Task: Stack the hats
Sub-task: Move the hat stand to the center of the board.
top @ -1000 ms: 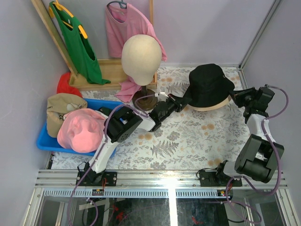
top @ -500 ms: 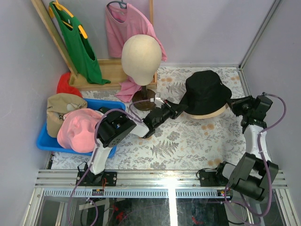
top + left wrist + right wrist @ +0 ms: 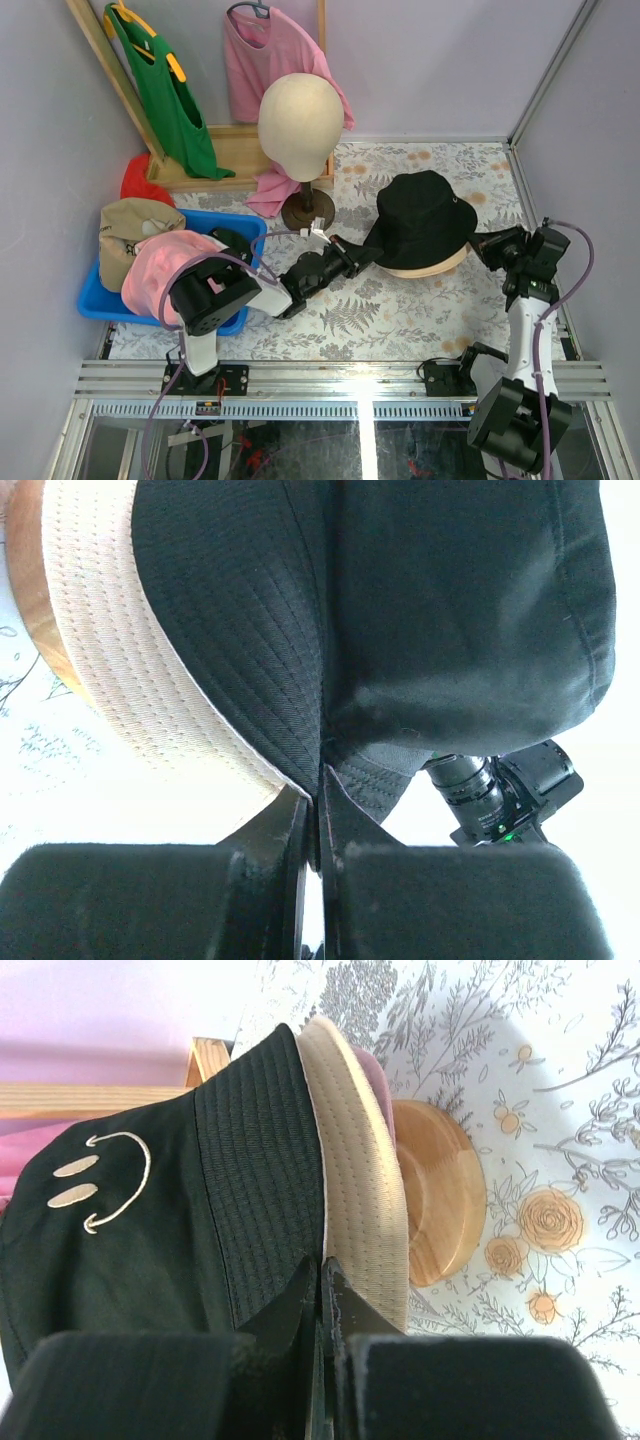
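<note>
A black bucket hat (image 3: 420,222) with a stitched smiley (image 3: 100,1180) and a cream-lined brim hangs above the floral table. My left gripper (image 3: 372,251) is shut on the brim's left edge; the fingertips (image 3: 322,780) pinch where black and cream fabric meet. My right gripper (image 3: 481,243) is shut on the right edge, its fingertips (image 3: 322,1268) at the same seam. A pink hat (image 3: 170,272) and a tan cap (image 3: 128,232) lie in the blue bin (image 3: 92,297) at the left, with a dark cap (image 3: 233,239) beside them.
The beige mannequin head (image 3: 300,125) stands on its dark round base (image 3: 308,212) behind the left arm. A round wooden disc (image 3: 440,1205) shows past the cream brim. A green top (image 3: 170,95) and a pink shirt (image 3: 262,60) hang on the wooden rack at the back.
Both grippers have carried the black hat toward the near left, away from the back right corner. Both arms drew back with it.
</note>
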